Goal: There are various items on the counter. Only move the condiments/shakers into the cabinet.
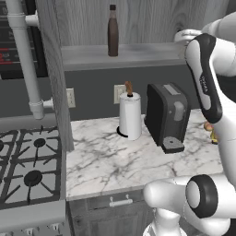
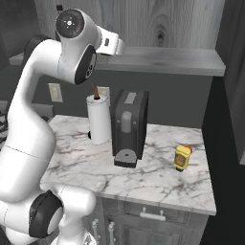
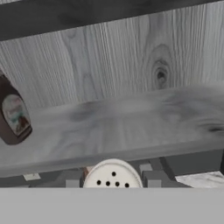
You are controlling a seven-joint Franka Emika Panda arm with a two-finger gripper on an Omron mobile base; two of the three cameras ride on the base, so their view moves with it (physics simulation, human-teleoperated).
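In the hand view my gripper (image 3: 112, 183) is shut on the small pale shaker (image 3: 113, 174), whose holed top shows between the fingers. It is level with the front edge of the cabinet shelf (image 3: 131, 118). The tall dark brown bottle (image 1: 113, 32) stands upright on that shelf, off to the left of my hand (image 1: 185, 37); the hand view shows the bottle (image 3: 14, 117) at its left edge. The yellow squeeze bottle (image 2: 182, 157) stands on the marble counter (image 2: 158, 178) near its right end, right of the coffee machine. In the left base view the yellow bottle (image 1: 212, 132) is mostly hidden behind my arm.
A white paper-towel roll (image 1: 130, 115) and a black coffee machine (image 1: 167, 115) stand at the back of the counter under the shelf. The gas stove (image 1: 27, 166) lies to the left. Dark grey drawers (image 2: 153, 215) sit below the slab. A dark wall (image 2: 229, 95) closes the right side.
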